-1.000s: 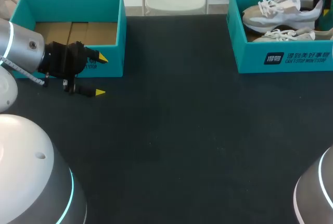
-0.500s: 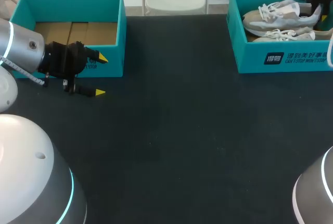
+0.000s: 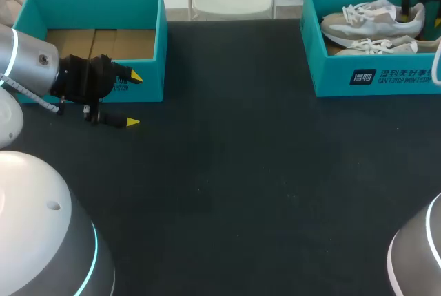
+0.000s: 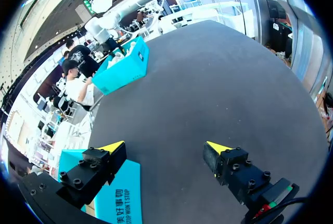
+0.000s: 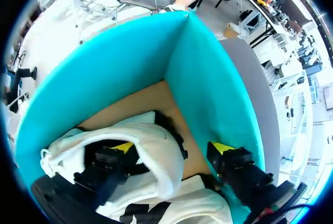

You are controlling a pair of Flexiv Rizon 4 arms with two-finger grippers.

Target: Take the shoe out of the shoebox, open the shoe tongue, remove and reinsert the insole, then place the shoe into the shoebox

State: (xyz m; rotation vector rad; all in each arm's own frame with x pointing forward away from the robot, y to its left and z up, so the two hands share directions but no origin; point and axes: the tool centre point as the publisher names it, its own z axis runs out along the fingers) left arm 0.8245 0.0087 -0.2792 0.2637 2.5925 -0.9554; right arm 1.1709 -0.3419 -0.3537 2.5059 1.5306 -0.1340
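Teal cardboard stands at both far corners of the dark bench (image 3: 227,193). From the head view, an empty box (image 3: 89,8) with a brown floor sits at the far left corner. The shoebox (image 3: 331,79) sits at the far right corner, with a far shoe (image 3: 368,24) and a near shoe (image 3: 375,46) lying side by side in it. Both front walls carry black print. The wide stretch between the boxes and down to the near edge is bare bench. The left pincer (image 3: 134,99) hangs just in front of the empty box, near the left edge, released with nothing between its yellow tips. The right pincer (image 3: 415,14) is down inside the shoebox at the far shoe's heel, close to the right edge.

From the left wrist view, open bench runs ahead of the spread fingers to the shoebox (image 4: 125,67) at the far end. The empty box's printed wall (image 4: 117,193) lies just beside one finger.

From the right wrist view, the right pincer is released. The white heel of the far shoe (image 5: 151,146) lies between its fingers and covers part of one of them. The other finger (image 5: 229,159) stands apart from the heel, tight beside the teal wall near the box's corner. A strip of brown floor shows between that finger and the heel.
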